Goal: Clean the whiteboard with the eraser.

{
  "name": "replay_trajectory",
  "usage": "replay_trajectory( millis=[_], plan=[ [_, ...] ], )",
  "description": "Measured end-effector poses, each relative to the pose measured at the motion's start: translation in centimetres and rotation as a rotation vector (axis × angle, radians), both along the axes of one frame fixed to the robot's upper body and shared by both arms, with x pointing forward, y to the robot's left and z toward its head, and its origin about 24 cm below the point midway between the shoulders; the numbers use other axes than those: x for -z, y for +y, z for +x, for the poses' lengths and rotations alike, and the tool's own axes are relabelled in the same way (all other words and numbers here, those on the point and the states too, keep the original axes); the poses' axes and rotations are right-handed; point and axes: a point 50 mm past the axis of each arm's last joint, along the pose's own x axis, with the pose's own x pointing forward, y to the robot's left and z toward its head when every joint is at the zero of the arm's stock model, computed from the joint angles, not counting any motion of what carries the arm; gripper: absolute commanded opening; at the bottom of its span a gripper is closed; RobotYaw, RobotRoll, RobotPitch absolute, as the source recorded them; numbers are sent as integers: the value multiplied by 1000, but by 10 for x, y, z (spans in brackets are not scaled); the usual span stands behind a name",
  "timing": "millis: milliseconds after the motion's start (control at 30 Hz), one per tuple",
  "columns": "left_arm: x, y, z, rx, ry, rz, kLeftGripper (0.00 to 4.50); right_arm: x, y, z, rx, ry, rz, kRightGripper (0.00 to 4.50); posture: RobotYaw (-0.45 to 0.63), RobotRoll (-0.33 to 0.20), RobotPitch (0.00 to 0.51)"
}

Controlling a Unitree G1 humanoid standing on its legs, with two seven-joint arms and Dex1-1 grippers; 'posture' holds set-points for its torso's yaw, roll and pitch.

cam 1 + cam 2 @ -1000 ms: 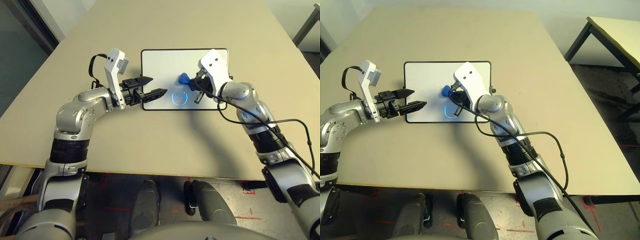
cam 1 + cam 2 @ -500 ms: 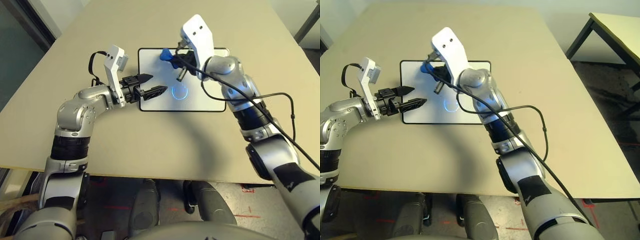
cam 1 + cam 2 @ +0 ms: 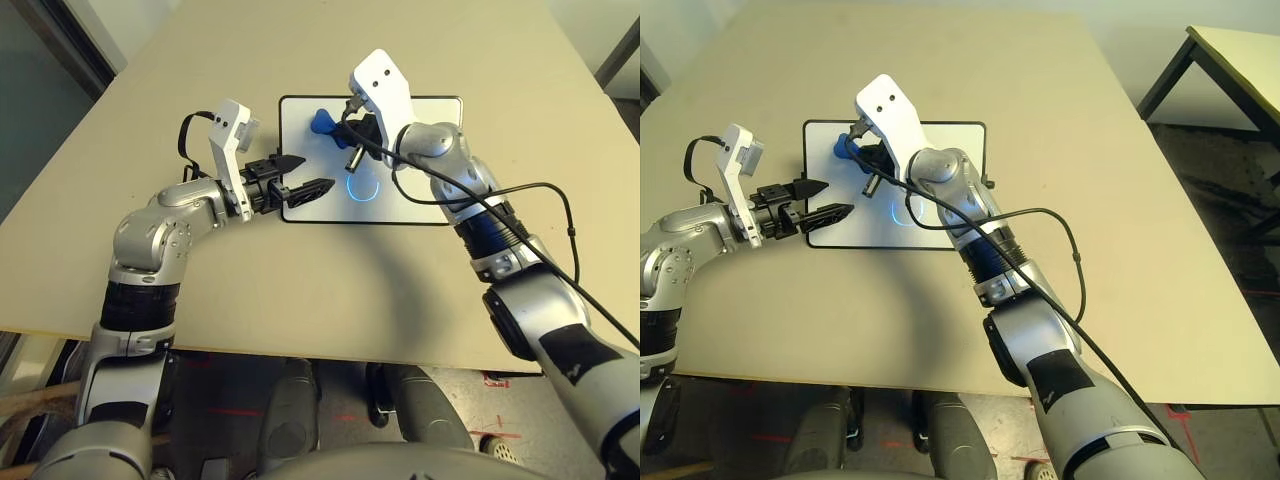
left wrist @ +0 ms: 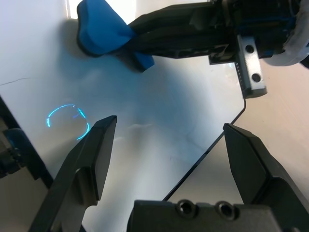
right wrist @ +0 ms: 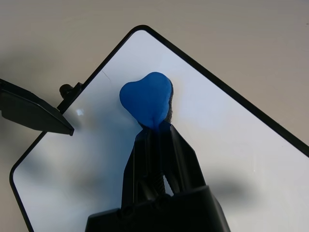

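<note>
The right gripper (image 5: 153, 126) clenches the small bright blue eraser (image 5: 146, 98) on the black-framed white rectangular whiteboard (image 3: 420, 200), which looks nearly clean apart from faint streaks, beside the left gripper (image 3: 310, 175), jaws spread and empty
</note>
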Motion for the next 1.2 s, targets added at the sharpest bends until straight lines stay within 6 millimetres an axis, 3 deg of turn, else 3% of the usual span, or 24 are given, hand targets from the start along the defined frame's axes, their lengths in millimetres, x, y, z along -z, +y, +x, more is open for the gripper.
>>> replay_trajectory(
  millis=[367,567,667,700,800,867,900,1000,1100,1200],
  plan=[
    [-1,0,-1,6,4,-8,4500,22,6,-10,-36,58,-17,1,9,0,162],
    [-1,0,0,-4,2,-8,4500,15,-5,-9,9,78,21,1,16,0,156],
    [-6,2,3,-42,-55,-35,4500,-16,-26,-3,110,77,158,1,13,0,152],
    [-12,4,7,-74,-100,-55,4500,-37,-35,-3,143,57,232,1,9,0,150],
    [-35,19,19,-217,-275,-93,4500,-106,-61,-18,199,-73,415,1,-6,0,147],
    [-46,35,25,-330,-374,-113,4500,-134,-86,-31,266,-138,479,1,-15,0,146],
    [-47,43,26,-377,-398,-116,4500,-138,-98,-34,307,-145,486,1,-26,0,146],
    [-43,70,30,-526,-432,-120,4500,-124,-142,-36,507,-85,478,1,-44,0,144],
    [-34,92,33,-633,-427,-123,4500,-76,-187,-36,742,67,439,1,-51,0,141],
    [-18,102,36,-673,-384,-115,4500,-27,-213,-38,906,214,394,1,-53,0,139]
  ],
)
